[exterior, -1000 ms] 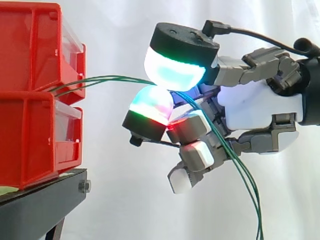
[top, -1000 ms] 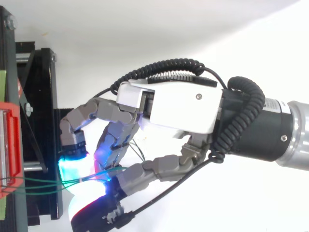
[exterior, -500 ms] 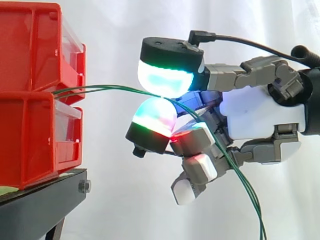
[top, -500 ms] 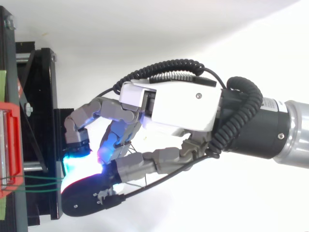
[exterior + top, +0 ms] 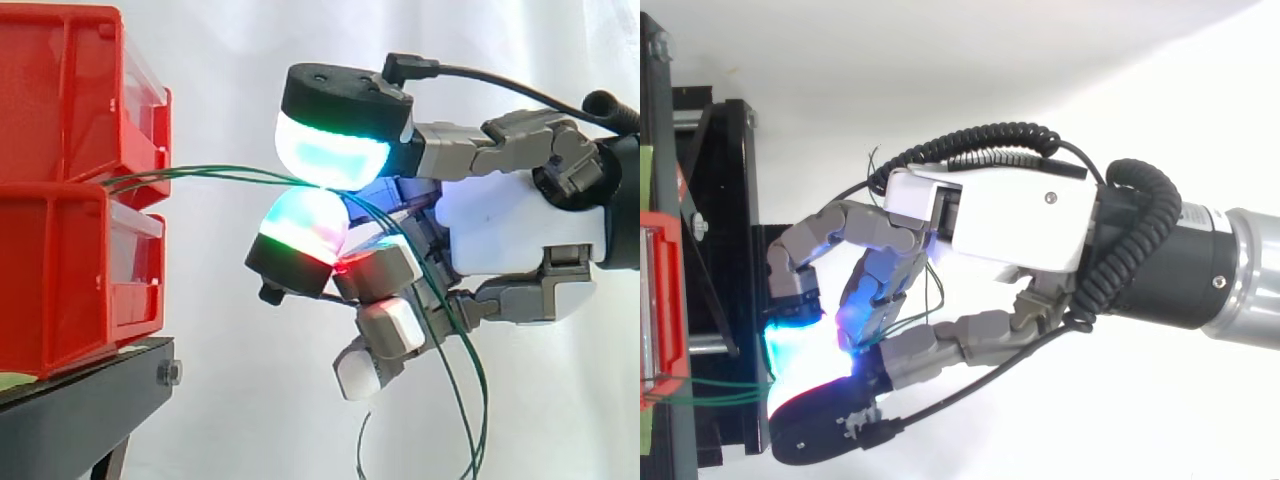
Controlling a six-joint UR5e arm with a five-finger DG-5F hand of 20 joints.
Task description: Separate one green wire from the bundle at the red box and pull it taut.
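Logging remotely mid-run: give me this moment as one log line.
hand: pads pinch green wires | wires: several strands, slightly bowed, from red bins to pinch | slack: hangs below hand

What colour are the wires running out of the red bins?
Green; the wires show best in the side view, between the red bins and the hand.

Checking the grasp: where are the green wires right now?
In the side view the green wires run from the red bins at left into the hand's pinched pads, then hang below it.
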